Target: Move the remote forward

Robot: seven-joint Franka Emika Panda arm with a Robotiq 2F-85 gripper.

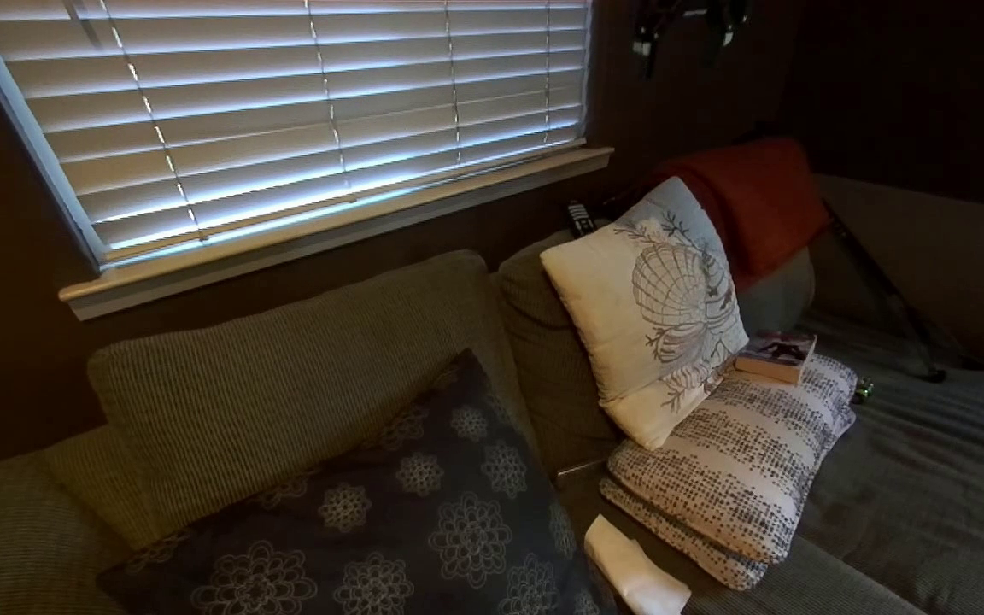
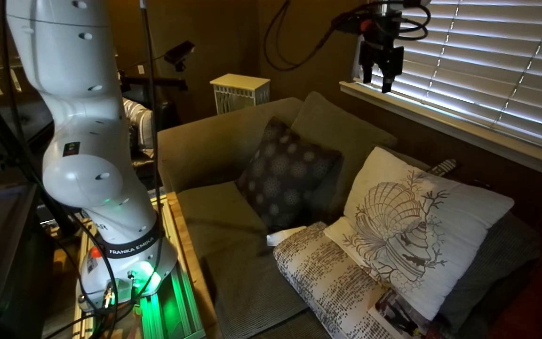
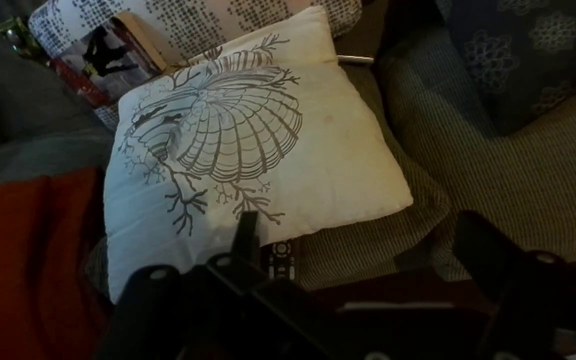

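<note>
The remote, slim and black with light buttons, lies on top of the sofa's back cushion behind the white shell pillow. It shows in both exterior views [image 1: 581,219] [image 2: 443,167]. In the wrist view part of the remote [image 3: 282,260] shows beside my left-hand finger; the rest is hidden by the pillow and the gripper. My gripper [image 2: 377,82] is open and empty, pointing down in the air by the window, above the sofa back. It also shows at the top edge of an exterior view [image 1: 683,53] and in the wrist view [image 3: 358,225], its fingers wide apart.
The white shell pillow [image 2: 393,226] leans against the back cushion [image 1: 535,333], in front of the remote. The window sill [image 2: 464,120] and blinds stand behind. A red blanket [image 1: 757,205] hangs beside the pillow. A book [image 1: 778,354] lies on folded patterned cushions [image 1: 731,461].
</note>
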